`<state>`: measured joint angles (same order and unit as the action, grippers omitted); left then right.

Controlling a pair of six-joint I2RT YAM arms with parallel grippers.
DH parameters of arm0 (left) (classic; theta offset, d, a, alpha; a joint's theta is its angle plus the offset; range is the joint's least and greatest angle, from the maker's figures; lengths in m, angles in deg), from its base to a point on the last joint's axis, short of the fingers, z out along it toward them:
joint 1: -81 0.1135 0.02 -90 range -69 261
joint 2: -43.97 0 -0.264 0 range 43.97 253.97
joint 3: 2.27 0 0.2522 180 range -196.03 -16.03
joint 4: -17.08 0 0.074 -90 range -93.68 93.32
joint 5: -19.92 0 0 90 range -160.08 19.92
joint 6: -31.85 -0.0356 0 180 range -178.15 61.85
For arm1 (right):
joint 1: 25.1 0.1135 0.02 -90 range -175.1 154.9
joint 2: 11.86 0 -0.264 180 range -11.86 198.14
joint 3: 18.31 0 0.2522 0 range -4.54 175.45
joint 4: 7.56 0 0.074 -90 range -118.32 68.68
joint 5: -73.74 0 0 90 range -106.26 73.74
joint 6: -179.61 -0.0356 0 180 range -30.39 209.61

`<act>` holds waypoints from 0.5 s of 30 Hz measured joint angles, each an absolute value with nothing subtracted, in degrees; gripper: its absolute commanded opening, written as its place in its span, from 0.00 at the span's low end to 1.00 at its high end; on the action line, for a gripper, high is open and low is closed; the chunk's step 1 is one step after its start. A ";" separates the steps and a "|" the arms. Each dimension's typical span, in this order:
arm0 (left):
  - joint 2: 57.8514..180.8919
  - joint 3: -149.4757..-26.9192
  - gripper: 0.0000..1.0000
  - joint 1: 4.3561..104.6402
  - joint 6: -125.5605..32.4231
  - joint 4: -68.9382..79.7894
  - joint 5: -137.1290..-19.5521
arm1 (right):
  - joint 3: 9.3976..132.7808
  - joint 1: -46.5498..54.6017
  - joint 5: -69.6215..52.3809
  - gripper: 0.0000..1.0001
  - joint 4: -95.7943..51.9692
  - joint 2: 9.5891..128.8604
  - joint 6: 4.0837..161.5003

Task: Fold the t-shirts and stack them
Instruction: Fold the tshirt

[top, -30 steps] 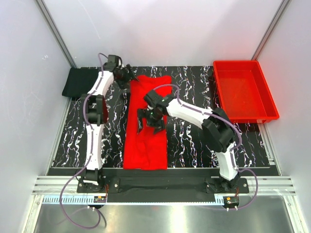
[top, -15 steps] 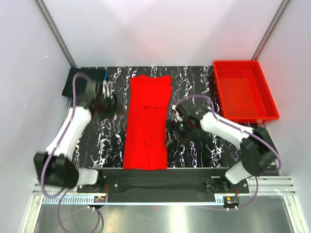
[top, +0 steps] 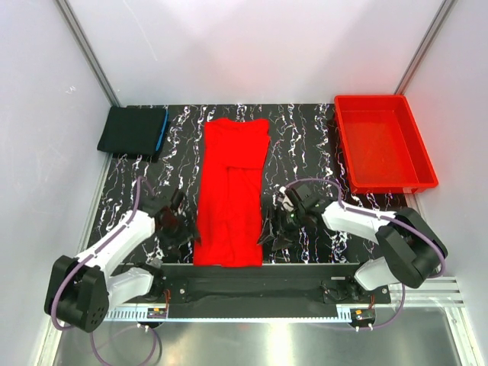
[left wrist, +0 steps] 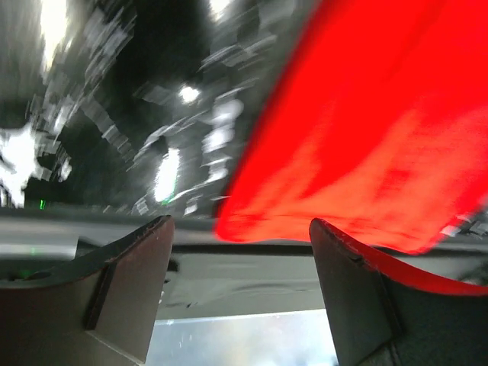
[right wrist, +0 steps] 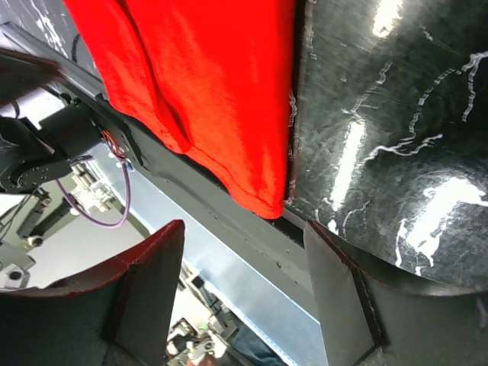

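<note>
Both arms have dropped back toward the near edge since half a second ago, and each now sits beside a bottom corner of the shirt.

Far left, the folded black cloth t-shirt with a blue edge [top: 133, 130] lies at the back corner of the black marbled counter [top: 305, 137], well apart from the action.

Next comes the left pincer [top: 181, 231], released, fingers spread with nothing between them. It's just beside the near-left hem corner, and its wrist view is smeared with blur.

Centre stage is the bright red cloth t-shirt [top: 230, 191], folded into a long strip running from the far side to the counter's near edge.

The right pincer [top: 273, 232] is released too, empty, just off the near-right corner.

Far right stands the rigid red plastic bin [top: 385, 141], untouched.

My read is that they're lining up to take both hem corners. Here's the danger: that hem lies right at the counter's lip, so a low approach could jam fingertips against the edge. The strip is layered, and a shallow pinch may catch only the top ply and peel the fold open. If one side bites before the other, the strip skews.
</note>
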<state>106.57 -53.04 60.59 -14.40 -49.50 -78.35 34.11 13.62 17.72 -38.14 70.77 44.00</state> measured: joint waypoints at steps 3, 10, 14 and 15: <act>105.57 -47.25 0.68 60.57 -9.99 -49.34 -78.09 | 30.59 13.62 18.15 0.61 -33.48 70.77 41.42; 100.04 -39.95 0.56 60.57 -4.48 -46.00 -78.96 | 22.57 13.71 20.78 0.59 -24.80 71.60 35.00; 99.93 -38.95 0.51 60.59 -3.56 -45.12 -80.30 | 21.96 14.38 20.95 0.56 -20.58 72.70 33.07; 99.89 -38.70 0.49 60.59 -3.36 -44.82 -80.78 | 21.80 14.73 20.84 0.56 -19.73 72.87 32.72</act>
<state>99.89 -38.70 60.59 -3.36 -44.82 -80.78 21.80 14.73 20.84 -19.73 72.87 32.72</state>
